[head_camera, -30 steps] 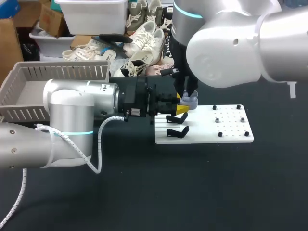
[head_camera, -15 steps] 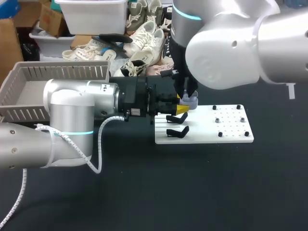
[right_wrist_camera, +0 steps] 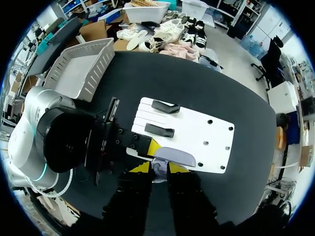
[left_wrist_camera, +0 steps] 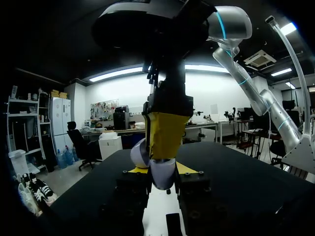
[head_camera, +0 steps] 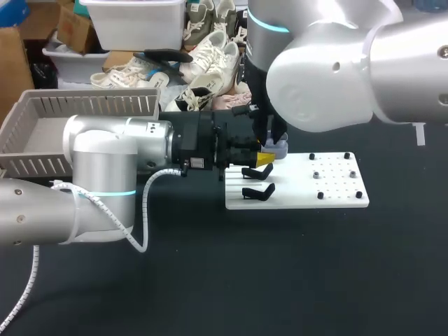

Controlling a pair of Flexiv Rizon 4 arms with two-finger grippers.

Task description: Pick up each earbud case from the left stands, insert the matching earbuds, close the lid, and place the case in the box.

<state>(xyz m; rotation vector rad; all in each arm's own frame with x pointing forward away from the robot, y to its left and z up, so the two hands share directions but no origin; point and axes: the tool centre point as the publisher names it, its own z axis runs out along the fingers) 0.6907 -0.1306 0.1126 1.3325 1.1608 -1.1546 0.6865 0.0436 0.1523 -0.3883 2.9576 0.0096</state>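
Your left gripper (head_camera: 264, 160) has the earbud case (head_camera: 278, 148) pinched between its yellow tips, which stand just wide enough apart to take the pale lavender shell and press it from both sides. The case hangs off its stand, a little above the near end of the white board (head_camera: 329, 192). Its lid (right_wrist_camera: 173, 156) appears to be swung open, leaning out to one side of the grip. Your right gripper (right_wrist_camera: 159, 168) comes straight down on the case from above and sits directly over the open shell, right at your left tips. Something pale shows beneath it, but I cannot tell whether it has hold of anything; it stands only slightly open. Just beneath your left gripper, on the board, are two black stands (head_camera: 257, 171), both bare. The box (head_camera: 91, 105) is well behind your left gripper, back beside that arm's elbow. My reading is that you are at the insert step: case presented and steadied by the left, right working into it. The next move calls for a short, straight push with the right while the left keeps its squeeze firm and level, so the case doesn't twist in the tips. Then lift the right clear before you go for the lid, since the two grippers are crowded together and a sideways exit could knock the lid or the case loose.
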